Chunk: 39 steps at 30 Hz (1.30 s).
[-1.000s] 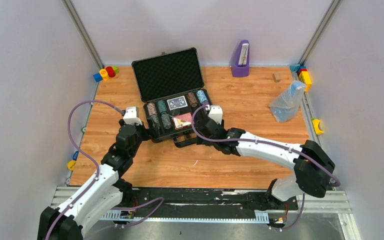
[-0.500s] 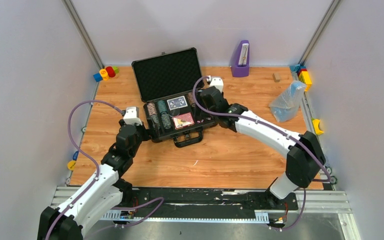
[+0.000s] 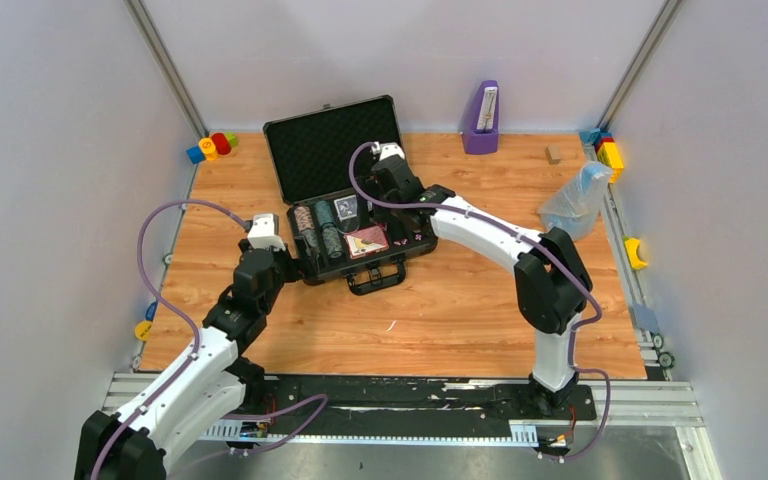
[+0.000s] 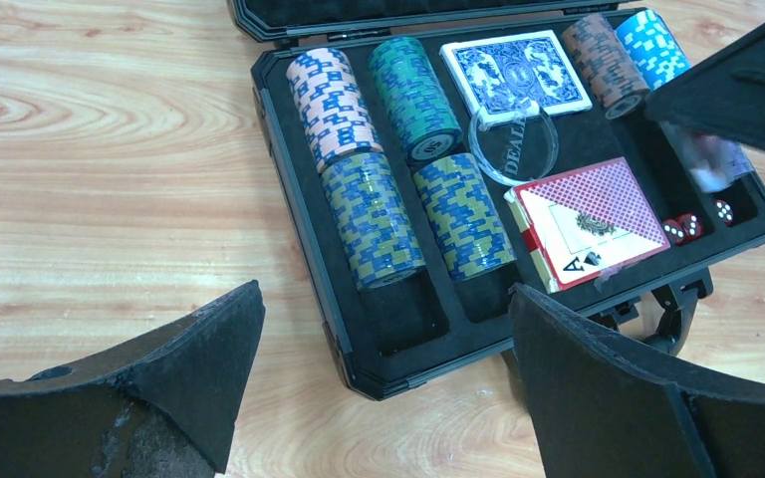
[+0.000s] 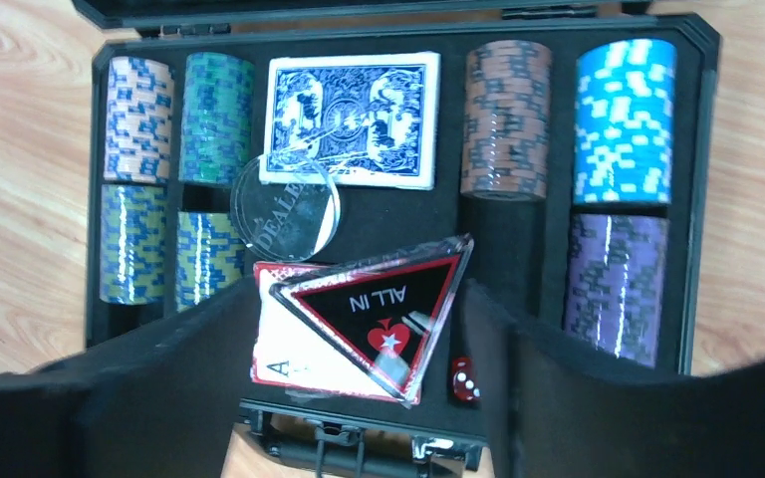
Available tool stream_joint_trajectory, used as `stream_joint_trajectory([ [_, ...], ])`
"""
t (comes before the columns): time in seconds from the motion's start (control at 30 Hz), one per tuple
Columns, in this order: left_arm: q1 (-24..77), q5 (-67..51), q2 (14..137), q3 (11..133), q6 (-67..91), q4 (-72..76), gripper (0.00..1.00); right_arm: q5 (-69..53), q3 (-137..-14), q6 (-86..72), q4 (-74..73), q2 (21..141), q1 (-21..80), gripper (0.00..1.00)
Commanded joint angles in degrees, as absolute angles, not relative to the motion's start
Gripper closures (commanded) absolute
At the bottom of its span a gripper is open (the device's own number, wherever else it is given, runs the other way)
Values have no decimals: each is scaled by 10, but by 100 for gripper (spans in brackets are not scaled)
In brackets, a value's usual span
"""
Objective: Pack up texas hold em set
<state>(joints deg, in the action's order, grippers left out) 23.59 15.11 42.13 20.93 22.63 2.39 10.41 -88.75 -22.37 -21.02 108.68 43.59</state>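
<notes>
The black case point(image 3: 335, 150) lies open on the table, its foam lid propped up at the back. Its tray holds several chip stacks point(image 4: 369, 214), a blue card deck point(image 4: 515, 75), a red card deck point(image 4: 593, 214), a clear dealer disc point(image 4: 513, 149) and red dice point(image 4: 692, 221). My right gripper point(image 3: 397, 192) hangs over the tray and is opening over the triangular "ALL IN" button point(image 5: 379, 319), above the red deck, next to a red die point(image 5: 463, 378). My left gripper point(image 3: 278, 258) is open and empty at the case's front left corner point(image 4: 383, 378).
A purple upright holder point(image 3: 481, 120) stands at the back. A crumpled clear bag point(image 3: 575, 205) lies to the right. Colourful toy blocks sit at the back left point(image 3: 210, 146) and along the right edge point(image 3: 610, 152). The case handle point(image 3: 375, 280) sticks out toward me.
My right arm has swung from the case's front right corner up and back over the tray, toward the left. The left arm has not moved.
</notes>
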Motion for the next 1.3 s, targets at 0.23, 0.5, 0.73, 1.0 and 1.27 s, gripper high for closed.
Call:
stream_joint_trajectory([
  [0.23, 234, 114, 449, 221, 231, 82, 0, 47, -938, -206, -188, 1077, 392, 4],
  [0.5, 192, 91, 503, 241, 263, 74, 0, -49, -977, -254, -163, 1101, 269, 22],
  [0.73, 33, -89, 530, 260, 331, 111, 0, -75, -985, -263, -158, 1106, 239, 27],
  [1.0, -131, -227, 731, 353, 504, 209, 0, -151, -803, -312, -42, 1001, 252, 34],
  [1.27, -181, -282, 995, 524, 625, 302, 7, -147, -675, -333, 16, 897, 319, 31],
])
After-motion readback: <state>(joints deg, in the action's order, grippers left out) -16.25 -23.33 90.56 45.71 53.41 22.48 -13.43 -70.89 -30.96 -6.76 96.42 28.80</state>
